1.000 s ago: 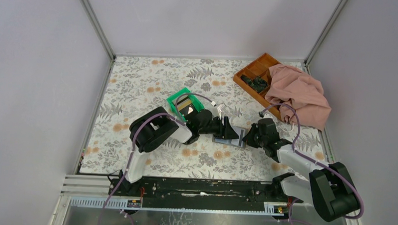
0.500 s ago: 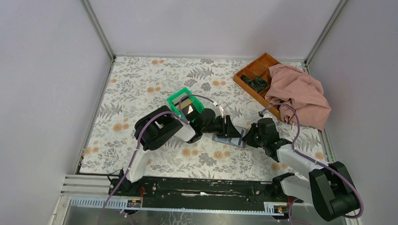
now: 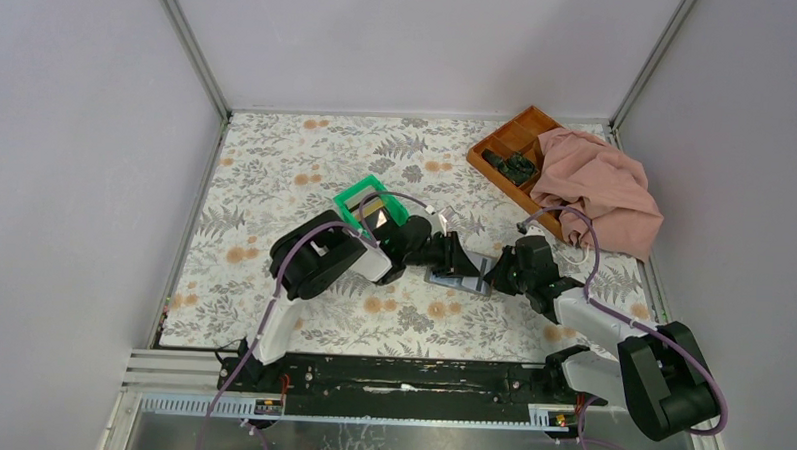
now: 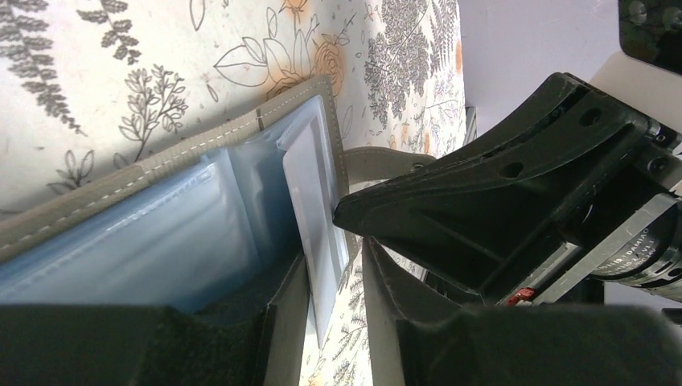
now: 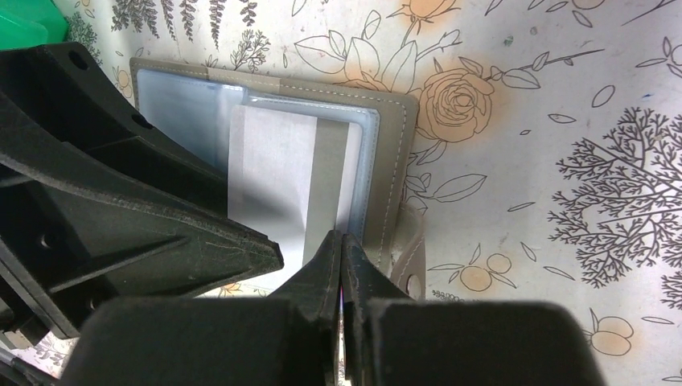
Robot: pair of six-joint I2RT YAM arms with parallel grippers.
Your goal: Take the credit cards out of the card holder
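Observation:
The card holder (image 3: pixel 460 281) lies open on the floral mat between my two grippers. In the left wrist view its tan edge (image 4: pixel 161 165) frames clear blue-grey sleeves, and a whitish card (image 4: pixel 318 233) sticks out of a sleeve. My left gripper (image 4: pixel 334 273) has its jaws apart, one on each side of that card, with a gap on the right side. In the right wrist view the same card (image 5: pixel 269 177) shows with a grey stripe. My right gripper (image 5: pixel 342 240) is shut, its tips resting on the near edge of the card holder (image 5: pixel 394 161).
A green bin (image 3: pixel 372 208) with something flat and tan in it stands just behind the left gripper. An orange-brown compartment tray (image 3: pixel 508 139) and a pink cloth (image 3: pixel 601 192) lie at the back right. Both arms crowd the holder.
My left gripper has shifted slightly right, closer onto the card holder. The right arm and the holder have hardly moved.

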